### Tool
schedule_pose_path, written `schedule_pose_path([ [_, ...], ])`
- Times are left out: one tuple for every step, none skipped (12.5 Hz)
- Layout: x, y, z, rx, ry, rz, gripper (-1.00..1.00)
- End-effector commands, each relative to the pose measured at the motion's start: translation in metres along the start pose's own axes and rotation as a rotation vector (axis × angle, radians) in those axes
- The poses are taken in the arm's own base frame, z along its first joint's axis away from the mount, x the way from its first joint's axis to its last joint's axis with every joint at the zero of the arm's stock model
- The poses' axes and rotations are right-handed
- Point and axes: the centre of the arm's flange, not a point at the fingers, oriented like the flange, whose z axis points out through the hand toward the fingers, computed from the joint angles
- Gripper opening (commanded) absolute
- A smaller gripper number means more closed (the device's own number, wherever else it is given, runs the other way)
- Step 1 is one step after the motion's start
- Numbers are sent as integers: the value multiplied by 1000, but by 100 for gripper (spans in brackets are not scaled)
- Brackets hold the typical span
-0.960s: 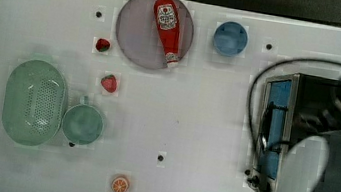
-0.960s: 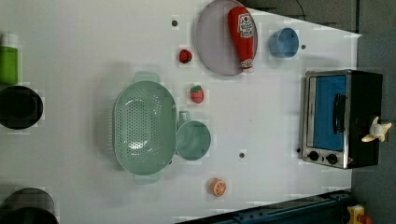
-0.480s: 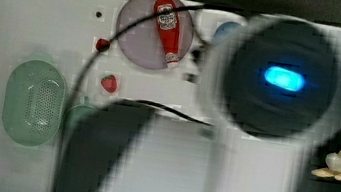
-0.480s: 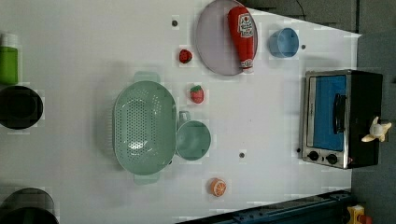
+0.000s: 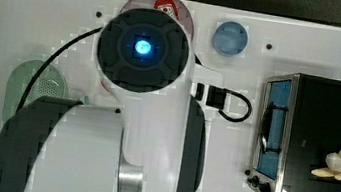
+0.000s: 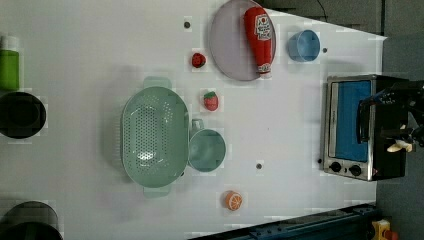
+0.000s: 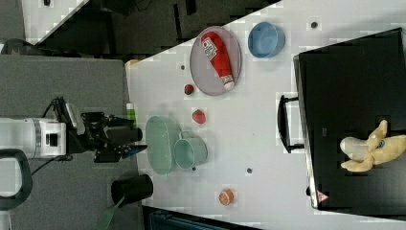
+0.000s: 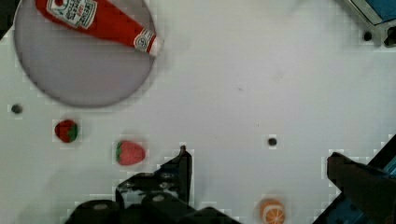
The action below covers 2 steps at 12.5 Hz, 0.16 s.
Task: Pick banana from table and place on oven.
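Note:
The banana (image 5: 339, 164) lies on the oven's black top (image 5: 327, 113), near the end with the knobs, peel strips splayed; it is also seen in the right view (image 7: 371, 147) and in the left view (image 6: 400, 146). Nothing touches it in the top view or the right view. My arm (image 5: 142, 51) hangs high over the middle of the white table (image 5: 230, 160), well to the left of the oven in the top view. In the wrist view my gripper (image 8: 257, 156) is open, with an orange slice on the table below showing between its fingers.
A grey plate (image 6: 230, 45) bearing a ketchup bottle (image 6: 260, 30) and a blue bowl (image 5: 230, 38) sit at the table's far side. A green colander (image 6: 155, 137), teal cup (image 6: 206, 150), two strawberries (image 8: 130, 152) and an orange slice (image 8: 272, 211) lie under or near the arm.
In the top view the arm has swung from over the oven to the middle of the table. The banana now lies uncovered on the oven top.

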Motion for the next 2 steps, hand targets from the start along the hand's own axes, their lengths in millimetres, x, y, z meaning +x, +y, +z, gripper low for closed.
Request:
schedule_pose_path([
  [30, 57, -29, 44, 20, 162, 100],
  [29, 56, -27, 40, 18, 160, 100],
])
